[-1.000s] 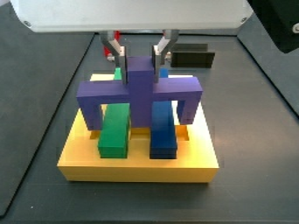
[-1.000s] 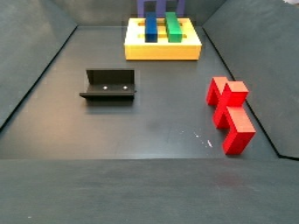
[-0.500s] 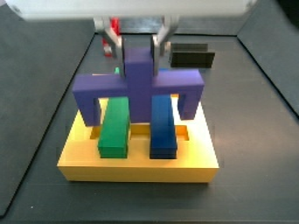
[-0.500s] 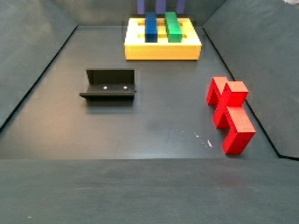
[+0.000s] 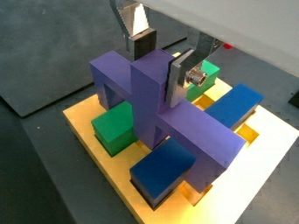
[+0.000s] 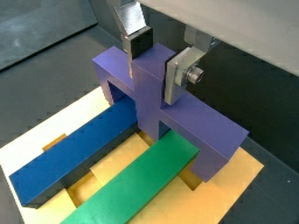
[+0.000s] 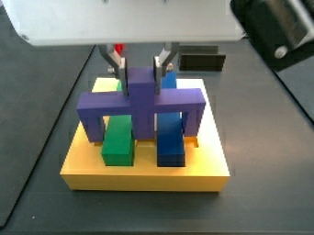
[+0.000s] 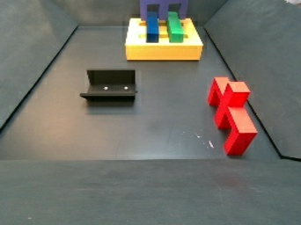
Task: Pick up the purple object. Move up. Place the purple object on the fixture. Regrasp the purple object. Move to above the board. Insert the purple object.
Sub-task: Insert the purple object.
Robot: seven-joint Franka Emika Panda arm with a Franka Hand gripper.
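Observation:
The purple object (image 7: 141, 99) is held over the yellow board (image 7: 147, 171), its legs straddling a green bar (image 7: 119, 138) and a blue bar (image 7: 172, 142). My gripper (image 7: 139, 66) hangs right above it, its two silver fingers on either side of the raised middle tab, shut on it. Both wrist views show the gripper (image 5: 162, 57) (image 6: 158, 59) clamping the tab of the purple object (image 5: 152, 101) (image 6: 158, 114). The dark fixture (image 8: 109, 86) stands apart on the floor with nothing on it. In the far side view only the purple object's (image 8: 159, 9) lower part shows above the board (image 8: 165, 50).
A red upright piece stands on the floor to one side, well away from the board. The fixture (image 7: 203, 61) also shows behind the board. Raised walls border the dark floor.
The purple object, held in the gripper, rose briefly and has now come down lower toward the board, its legs reaching further down beside the bars. Fixture and red piece have not moved.

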